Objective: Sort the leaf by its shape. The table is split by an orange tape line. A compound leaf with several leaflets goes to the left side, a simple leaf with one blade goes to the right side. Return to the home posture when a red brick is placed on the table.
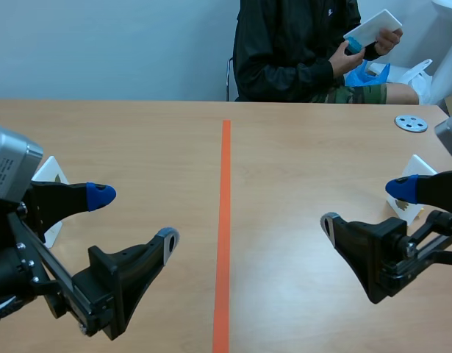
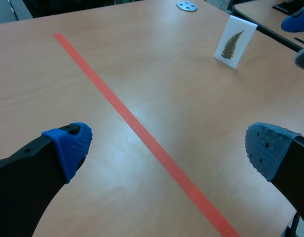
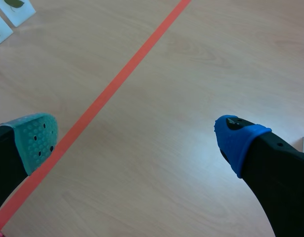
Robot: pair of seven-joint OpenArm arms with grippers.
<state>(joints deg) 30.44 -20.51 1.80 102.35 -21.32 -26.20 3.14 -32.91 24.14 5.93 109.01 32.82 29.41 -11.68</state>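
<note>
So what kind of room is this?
Probably a robot test lab: the left gripper and right gripper hover over a table split by an orange tape line, with a leaf card standing on it.

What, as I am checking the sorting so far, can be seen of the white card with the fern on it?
The fern card is a white rectangular card, paper or thin board by its look, printed with one olive-green frond of many small leaflets, tip upward. It stands upright on its short edge on the wooden table, on the right side of the orange tape line, not far from a grey disc. Only the table touches it.
</note>
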